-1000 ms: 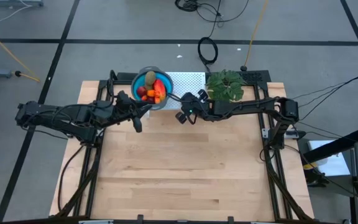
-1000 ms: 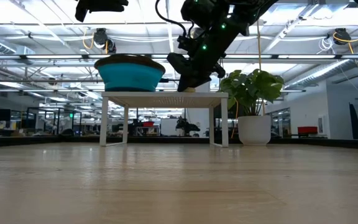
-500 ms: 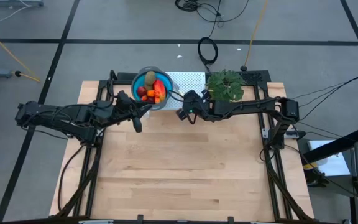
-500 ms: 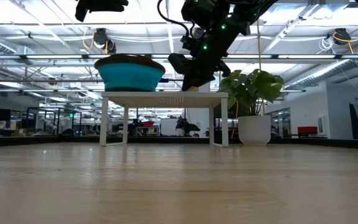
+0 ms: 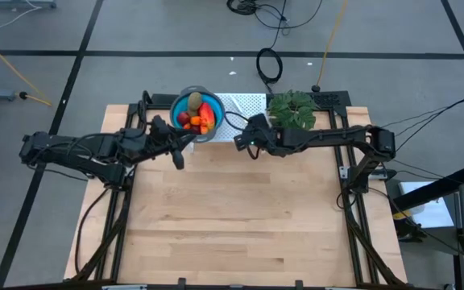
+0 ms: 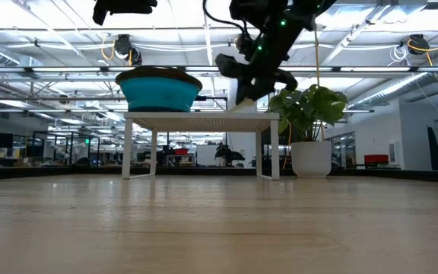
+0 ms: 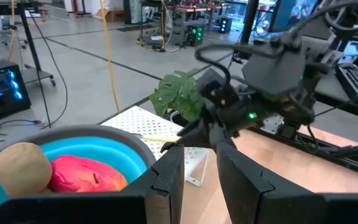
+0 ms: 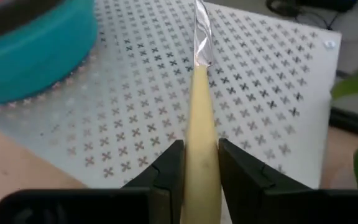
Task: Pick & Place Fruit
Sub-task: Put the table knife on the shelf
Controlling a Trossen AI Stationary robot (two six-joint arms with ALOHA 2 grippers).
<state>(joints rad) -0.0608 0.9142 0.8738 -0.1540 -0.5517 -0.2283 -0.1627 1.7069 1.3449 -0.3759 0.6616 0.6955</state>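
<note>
Near the frame's upper centre, the right gripper (image 5: 242, 138), pinching the cream knife (image 8: 201, 146), has shifted right over the white perforated stand (image 5: 246, 105), while the fruit (image 5: 197, 113) remains in the blue bowl (image 5: 185, 98), unpicked.

- Knife (image 8: 201, 155): smooth cream plastic-looking handle, glossy blade.
- Perforated stand (image 8: 260, 93): matt white sheet, cross-shaped cutouts.
- Bowl (image 7: 114, 152): smooth teal plastic.
- Table (image 5: 232, 217): pale matt wood planks.
- Gripper fingers (image 8: 166, 171): matt black plastic.
</note>
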